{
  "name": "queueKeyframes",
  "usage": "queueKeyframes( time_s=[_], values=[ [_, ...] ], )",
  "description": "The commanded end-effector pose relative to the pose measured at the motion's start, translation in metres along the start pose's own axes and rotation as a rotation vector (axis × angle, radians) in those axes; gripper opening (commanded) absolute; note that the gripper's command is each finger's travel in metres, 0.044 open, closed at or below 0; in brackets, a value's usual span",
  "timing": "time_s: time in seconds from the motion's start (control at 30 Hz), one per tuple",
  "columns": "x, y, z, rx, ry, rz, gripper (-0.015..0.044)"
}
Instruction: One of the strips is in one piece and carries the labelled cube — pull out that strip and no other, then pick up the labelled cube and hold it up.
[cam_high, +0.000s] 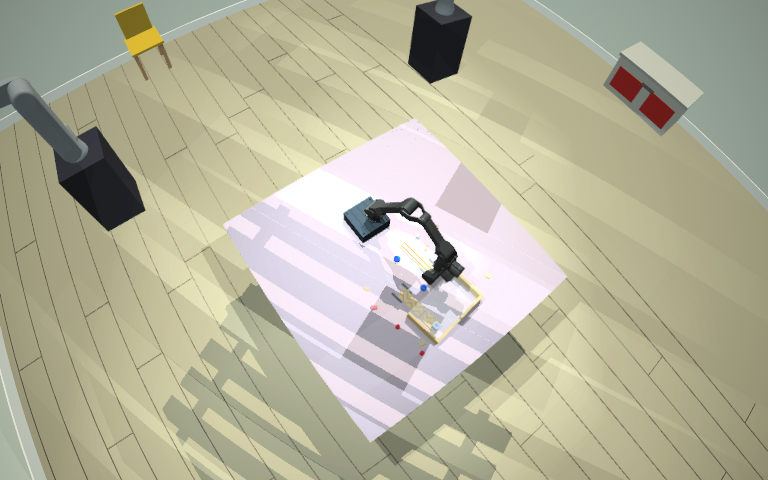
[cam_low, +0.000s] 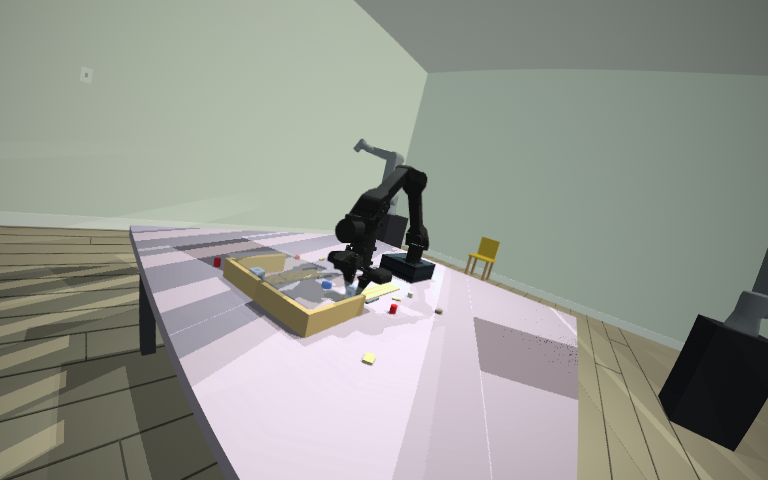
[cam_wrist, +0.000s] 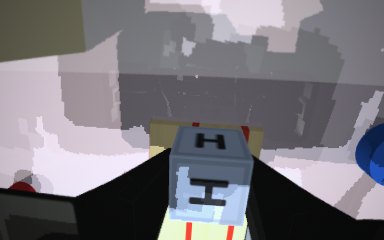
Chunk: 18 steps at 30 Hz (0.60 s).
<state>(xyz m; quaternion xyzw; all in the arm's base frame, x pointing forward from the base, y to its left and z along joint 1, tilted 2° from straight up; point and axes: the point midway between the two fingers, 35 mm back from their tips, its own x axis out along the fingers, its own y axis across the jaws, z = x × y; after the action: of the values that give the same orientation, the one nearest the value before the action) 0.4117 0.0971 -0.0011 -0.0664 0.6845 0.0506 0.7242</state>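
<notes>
A pale blue cube (cam_wrist: 210, 175) (cam_low: 351, 290) with a black H on its visible faces stands over the far end of a yellow strip with two red lines (cam_wrist: 205, 233) (cam_low: 382, 292) (cam_high: 415, 256). My gripper (cam_wrist: 208, 160) is shut on this cube, one finger on each side. Any gap between cube and strip is hidden. A second yellowish strip (cam_high: 417, 307) (cam_low: 294, 276) lies in shade by the wooden wall; whether it is in one piece, I cannot tell. Another pale blue cube (cam_high: 435, 326) (cam_low: 257, 273) is at its far end, its label too small to read.
A low wooden wall (cam_high: 459, 322) (cam_low: 271, 302) runs around the far ends of the strips. Blue cylinders (cam_high: 397, 258) (cam_high: 423, 288) lie between the strips. A red cylinder (cam_low: 393, 309) stands near the held cube. A small yellow block (cam_low: 368, 358) (cam_high: 488, 276) lies outside the wall.
</notes>
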Motion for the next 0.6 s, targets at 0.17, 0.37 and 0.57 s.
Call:
queueKeyframes(
  time_s=[0.17, 0.37, 0.57],
  values=[
    [-0.016, -0.002, -0.019, -0.001, 0.0, -0.002, 0.0],
    [-0.032, -0.003, -0.042, -0.002, 0.004, 0.0, 0.0],
    [-0.042, -0.004, -0.06, -0.003, 0.008, 0.002, 0.0]
  ],
)
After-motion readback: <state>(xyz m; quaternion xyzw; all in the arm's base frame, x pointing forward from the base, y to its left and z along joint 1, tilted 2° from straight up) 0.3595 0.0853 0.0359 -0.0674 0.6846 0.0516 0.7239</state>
